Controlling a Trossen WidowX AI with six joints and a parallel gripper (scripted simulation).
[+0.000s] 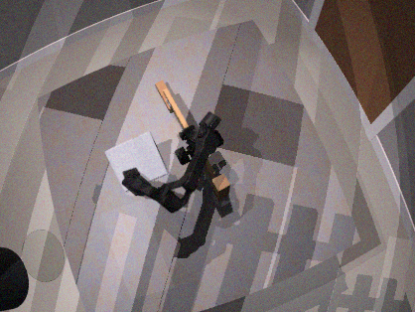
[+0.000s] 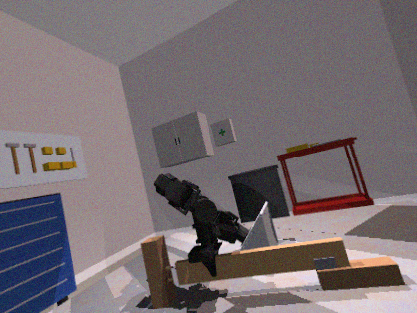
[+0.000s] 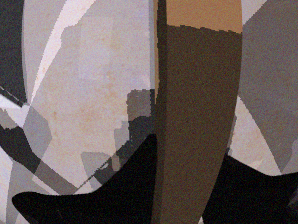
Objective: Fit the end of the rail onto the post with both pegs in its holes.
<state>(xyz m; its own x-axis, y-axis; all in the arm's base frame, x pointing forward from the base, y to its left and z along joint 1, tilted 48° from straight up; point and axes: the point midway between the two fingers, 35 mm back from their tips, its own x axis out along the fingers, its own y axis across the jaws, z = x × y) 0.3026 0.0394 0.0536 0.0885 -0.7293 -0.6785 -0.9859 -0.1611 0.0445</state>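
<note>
The wooden rail (image 1: 179,114) (image 2: 279,260) (image 3: 200,90) has its far end in the grey bracket (image 2: 325,263) on the low footboard block (image 2: 364,275) (image 1: 160,86). My gripper (image 2: 211,266) (image 3: 170,139) is shut on the rail close to its near end, which is held up off the table. The short wooden post (image 2: 157,271) (image 1: 221,183) stands just beyond that end. A narrow gap shows between them in the exterior view, with the small pegs facing the rail's end. The holes are hidden, and whether the peg tips are in them cannot be told.
A pale square panel (image 1: 136,158) (image 2: 262,231) stands tilted beside the rail. The black arm reaches over the rail and hides its middle in the top view. Cabinets, a red bench frame (image 2: 326,206) and a blue drawer unit (image 2: 37,249) stand in the background.
</note>
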